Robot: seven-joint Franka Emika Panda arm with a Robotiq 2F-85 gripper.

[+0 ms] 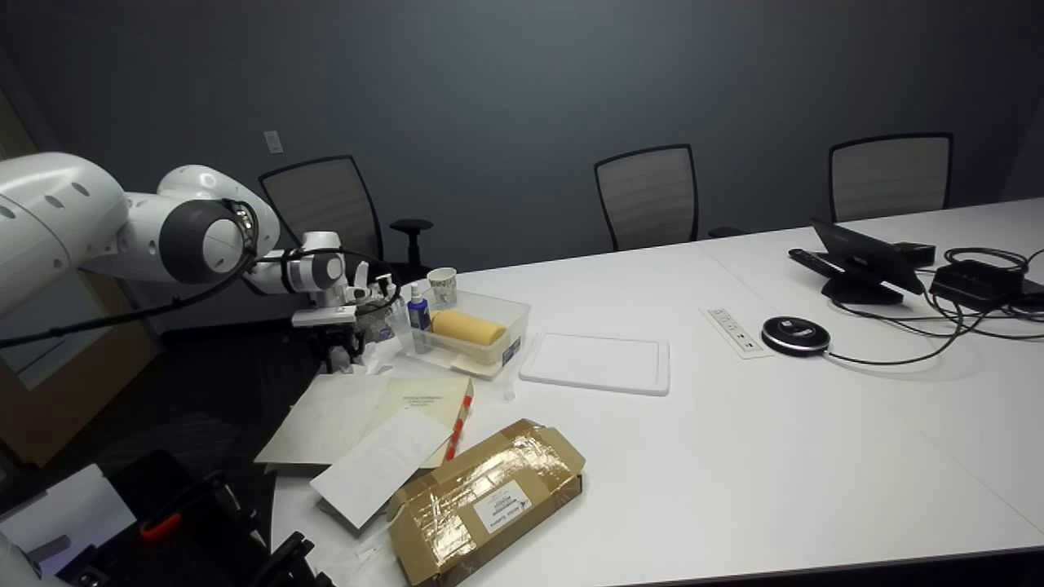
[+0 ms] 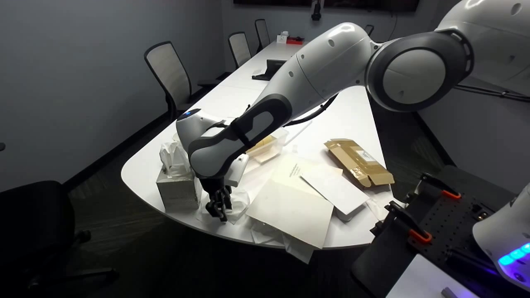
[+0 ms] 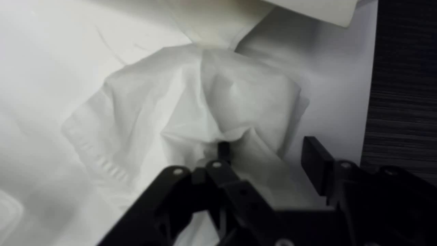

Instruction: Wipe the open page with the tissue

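At the table's [image 2: 140,169] curved end, we've got the gripper [image 3: 268,155] low over the tissue [image 3: 191,109]. Fingers [image 3: 316,165] spread well apart; nothing visibly pinched. Wrist view, 12 = top: bulk of the tissue sits at 10 o'clock from the gap, only its 3 o'clock skirt runs between the fingers. Finger on the 9 o'clock side sits at a fold (can't confirm contact); the opposite one is clear of the tissue, just beside its edge. No clean long axis, and the near part hides behind the gripper. Main crease runs from the 9 o'clock finger up toward 12, crosswise to our closing line. In an exterior view the open page [image 2: 290,209] lies at 3 o'clock from the gripper, past the tissue, a white sheet [image 2: 335,190] over part of it. Our read: grasp step, wiping not yet done. Closing here probably catches just the side, so we'd shift toward 10 first, then pinch on the crease. Risks: thin paper slipping out, loose sheet dragging under the wipe.
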